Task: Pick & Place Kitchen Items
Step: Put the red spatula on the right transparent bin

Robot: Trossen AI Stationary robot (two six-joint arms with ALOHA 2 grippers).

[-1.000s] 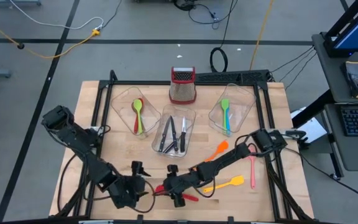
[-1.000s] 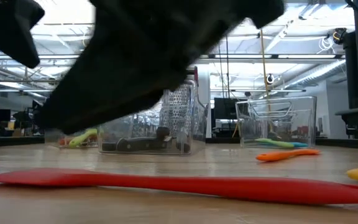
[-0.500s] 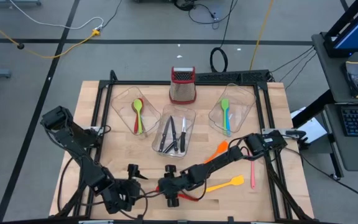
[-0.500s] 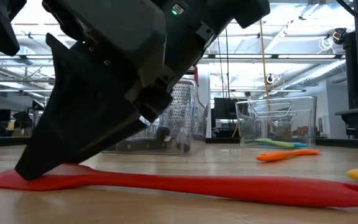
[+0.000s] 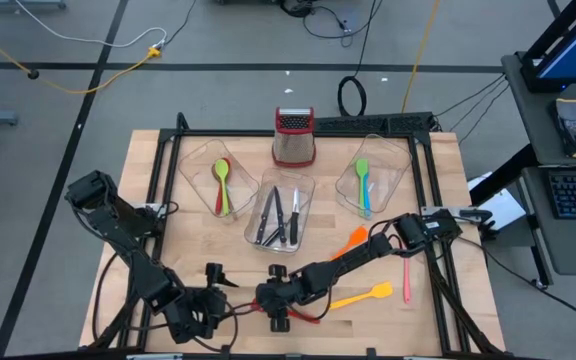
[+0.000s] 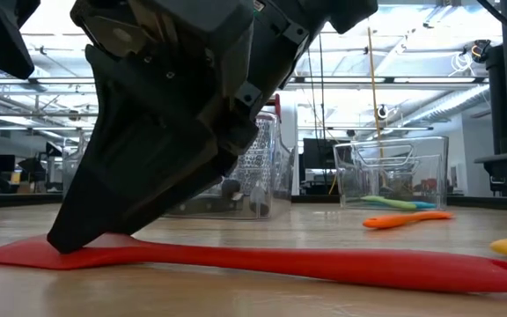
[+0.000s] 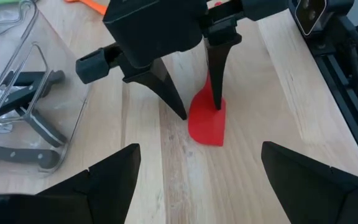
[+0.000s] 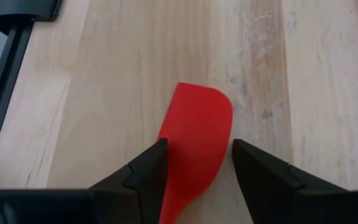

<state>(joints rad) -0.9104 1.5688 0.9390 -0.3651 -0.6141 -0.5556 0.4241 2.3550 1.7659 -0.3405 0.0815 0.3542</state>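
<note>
Tubs already hold spoons and knives (image 5: 277,217). My right end effector (image 8: 194,163), open, straddles the red spatula (image 8: 194,140); orange, yellow and pink ones remain on the tabletop (image 5: 198,250).

Robotics lab — cabled floor (image 5: 118,60), ceiling strip lights (image 6: 429,40)

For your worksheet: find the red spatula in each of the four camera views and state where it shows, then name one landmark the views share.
High view: red spatula near the table's front edge, mostly under the right gripper.
Low view: it lies across the foreground, a finger on its blade.
Left wrist view: blade at centre, one finger on it, one beside.
Right wrist view: blade between the open fingers.
Shared landmark: the right gripper.
</note>
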